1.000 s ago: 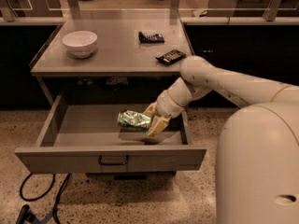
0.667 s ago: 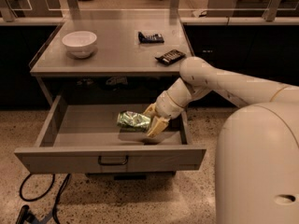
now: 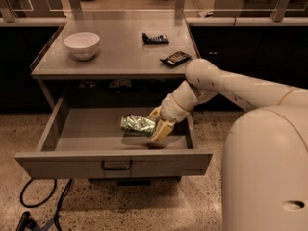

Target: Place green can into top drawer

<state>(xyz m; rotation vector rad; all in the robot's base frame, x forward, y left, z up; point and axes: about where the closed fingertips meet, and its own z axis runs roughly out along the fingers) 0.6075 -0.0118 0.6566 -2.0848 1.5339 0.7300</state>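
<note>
A: Where are we seeing the gripper (image 3: 156, 124) right now?

B: We are seeing it inside the pulled-out top drawer (image 3: 86, 129), toward the right half. The arm (image 3: 226, 83) is reaching in from the right, passing below the front edge of the surface (image 3: 120, 61).

A: And what are the jaws doing?

B: They are opening around the green can's right end, one finger behind it and one in front.

A: How are we finding the can itself?

B: It is lying on its side, pointing left and right, low inside the drawer with a shadow beneath it. We are not managing to tell whether it is touching the drawer floor.

A: Are we noticing anything else?

B: We are looking at a white bowl (image 3: 82, 44) sitting at the left of the surface, and two dark snack packets (image 3: 155, 38) lying toward the right, well apart from the bowl. The drawer's small handle (image 3: 116, 166) is showing at the centre of the front panel, and a cable (image 3: 38, 201) is trailing across the floor below.
</note>
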